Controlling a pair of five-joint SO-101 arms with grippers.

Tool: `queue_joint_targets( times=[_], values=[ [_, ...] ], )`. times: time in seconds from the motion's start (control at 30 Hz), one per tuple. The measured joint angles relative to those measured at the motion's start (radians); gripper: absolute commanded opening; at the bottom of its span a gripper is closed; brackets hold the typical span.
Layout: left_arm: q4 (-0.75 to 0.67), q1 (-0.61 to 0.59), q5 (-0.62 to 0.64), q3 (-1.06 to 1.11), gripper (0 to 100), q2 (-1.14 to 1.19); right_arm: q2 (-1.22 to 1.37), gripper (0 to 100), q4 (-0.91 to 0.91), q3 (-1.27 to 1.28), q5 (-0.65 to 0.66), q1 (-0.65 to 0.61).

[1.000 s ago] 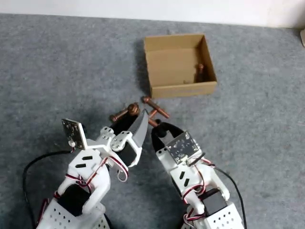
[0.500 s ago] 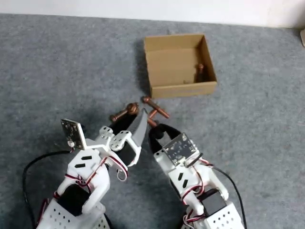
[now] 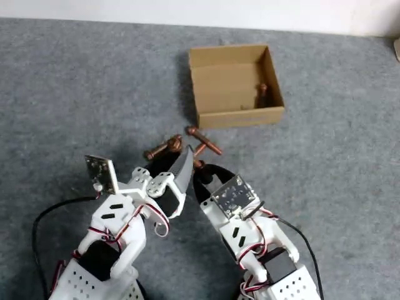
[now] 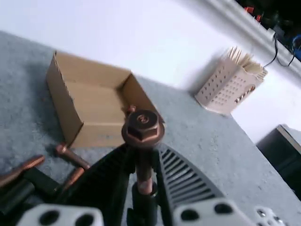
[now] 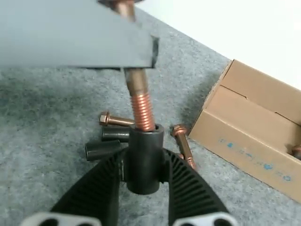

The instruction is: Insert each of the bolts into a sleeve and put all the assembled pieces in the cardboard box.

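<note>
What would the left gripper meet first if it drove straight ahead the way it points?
Probably the cardboard box front wall, if it meets anything. Height is unclear.

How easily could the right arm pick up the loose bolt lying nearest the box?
Probably not as things stand. The right tool is shut on a sleeve, and the bolt held in the left tool has its tip at that sleeve's mouth. The loose bolt lies close ahead.
</note>
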Motion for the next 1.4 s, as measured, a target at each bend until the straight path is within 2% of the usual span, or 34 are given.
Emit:
queue_joint_targets(
  times=[0.27,0.53,0.67,0.8,0.97,1.17,1.23,1.4],
  values=[
    [-0.002,0.003,0.003,0.029,0,-0.012,0.002,0.5,0.000,0.000,0.002,0.002],
    [0.023,0.081,-0.009,0.035,0,0.003,0.003,0.5,0.003,0.000,0.002,0.008],
    [0.023,0.083,-0.009,-0.012,0,0.120,0.003,0.5,0.003,0.000,0.002,0.005],
    [0.021,0.086,-0.003,-0.077,0,0.330,0.003,0.5,0.003,0.000,0.003,0.002],
    [-0.049,0.092,-0.002,-0.180,0,0.578,0.003,0.5,0.003,0.000,0.003,0.051],
    [-0.084,0.094,-0.002,-0.187,1,0.635,0.005,0.5,0.005,0.000,0.003,0.068],
    [-0.084,0.094,-0.002,-0.189,8,0.638,0.005,0.5,0.005,0.000,0.003,0.068],
    [-0.083,0.083,0.000,-0.178,35,0.640,0.005,0.5,0.005,0.000,0.003,0.075]
  ],
)
